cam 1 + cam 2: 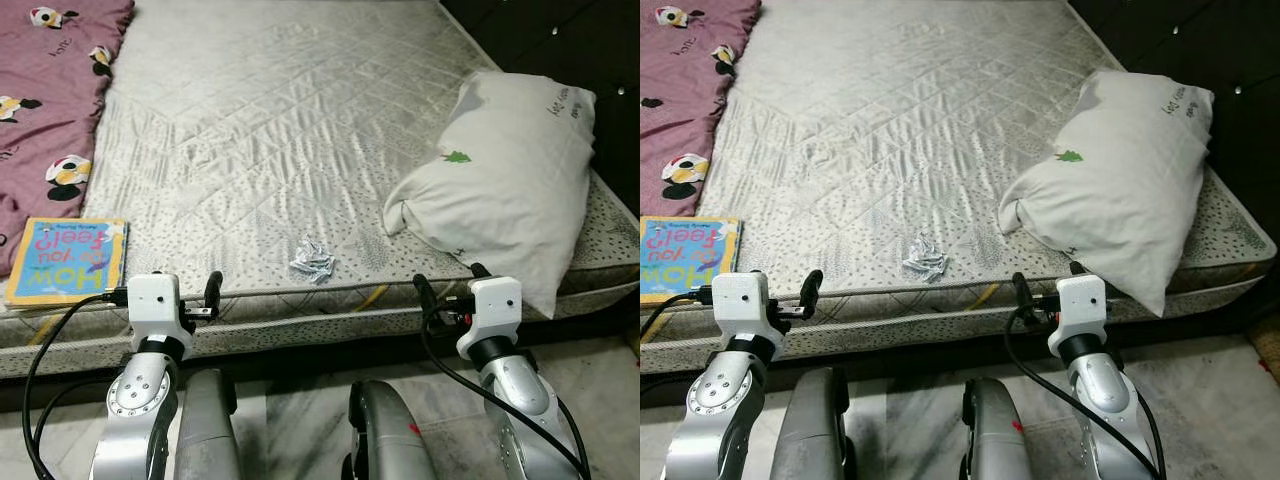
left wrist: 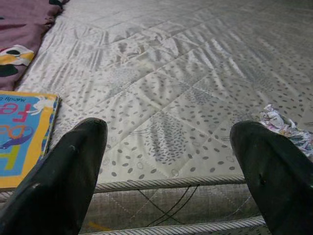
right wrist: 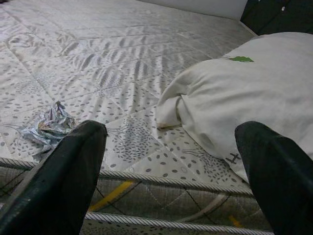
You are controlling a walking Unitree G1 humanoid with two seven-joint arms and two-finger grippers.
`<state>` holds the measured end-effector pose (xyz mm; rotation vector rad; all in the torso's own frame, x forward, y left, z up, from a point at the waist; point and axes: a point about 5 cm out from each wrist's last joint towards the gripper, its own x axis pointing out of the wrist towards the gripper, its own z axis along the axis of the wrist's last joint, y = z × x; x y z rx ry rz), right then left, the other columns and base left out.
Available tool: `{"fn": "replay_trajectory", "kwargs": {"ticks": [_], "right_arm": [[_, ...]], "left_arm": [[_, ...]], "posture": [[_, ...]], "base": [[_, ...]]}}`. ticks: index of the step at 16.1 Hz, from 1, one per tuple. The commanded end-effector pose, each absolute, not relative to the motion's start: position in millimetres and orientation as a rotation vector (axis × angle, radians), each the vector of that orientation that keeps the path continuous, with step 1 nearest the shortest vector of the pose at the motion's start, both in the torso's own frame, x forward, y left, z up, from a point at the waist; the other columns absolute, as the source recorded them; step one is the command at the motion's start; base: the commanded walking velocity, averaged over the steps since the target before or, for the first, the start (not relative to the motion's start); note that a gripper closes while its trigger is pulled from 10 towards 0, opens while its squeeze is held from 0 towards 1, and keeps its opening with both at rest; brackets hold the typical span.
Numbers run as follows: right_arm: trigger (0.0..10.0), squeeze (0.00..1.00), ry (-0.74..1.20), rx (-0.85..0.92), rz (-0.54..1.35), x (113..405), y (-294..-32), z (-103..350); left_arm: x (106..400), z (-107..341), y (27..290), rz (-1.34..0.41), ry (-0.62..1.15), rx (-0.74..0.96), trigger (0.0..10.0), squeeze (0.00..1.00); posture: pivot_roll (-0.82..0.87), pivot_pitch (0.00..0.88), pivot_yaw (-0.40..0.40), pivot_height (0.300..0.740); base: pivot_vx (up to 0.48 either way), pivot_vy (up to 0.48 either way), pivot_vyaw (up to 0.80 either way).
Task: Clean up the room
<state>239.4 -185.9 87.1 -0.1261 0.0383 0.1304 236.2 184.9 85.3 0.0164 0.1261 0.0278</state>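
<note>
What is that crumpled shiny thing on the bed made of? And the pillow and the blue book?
The crumpled wad looks like thin foil or a plastic wrapper: silvery, creased, with printed bits. Which one, I cannot tell. The pillow seems to be soft off-white cloth, matte and wrinkled where it bunches. The blue book looks like stiff glossy cardboard, with flat, thick edges.
</note>
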Motion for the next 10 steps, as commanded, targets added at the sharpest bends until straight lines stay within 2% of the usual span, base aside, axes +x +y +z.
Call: {"fn": "replay_trajectory", "kwargs": {"ticks": [1, 5, 10], "right_arm": [[10.0, 0.0, 0.026, -0.131, 0.125, 239.5, -188.8, 91.2], [10.0, 0.0, 0.024, -0.13, 0.128, 238.6, -189.0, 91.6], [10.0, 0.0, 0.026, -0.133, 0.13, 237.5, -188.2, 91.0]], "left_arm": [[235.7, 86.7, 184.7, 0.024, 0.127, 0.004, 10.0, 0.0], [235.6, 86.3, 184.2, 0.023, 0.13, 0.004, 10.0, 0.0], [233.5, 86.6, 186.2, 0.018, 0.131, -0.005, 10.0, 0.0]], "posture": [[-0.04, 0.113, -0.058, 0.584], [-0.04, 0.111, -0.06, 0.535], [-0.04, 0.107, -0.06, 0.531]], "base": [[0.0, 0.0, 0.0], [0.0, 0.0, 0.0], [0.0, 0.0, 0.0]]}}
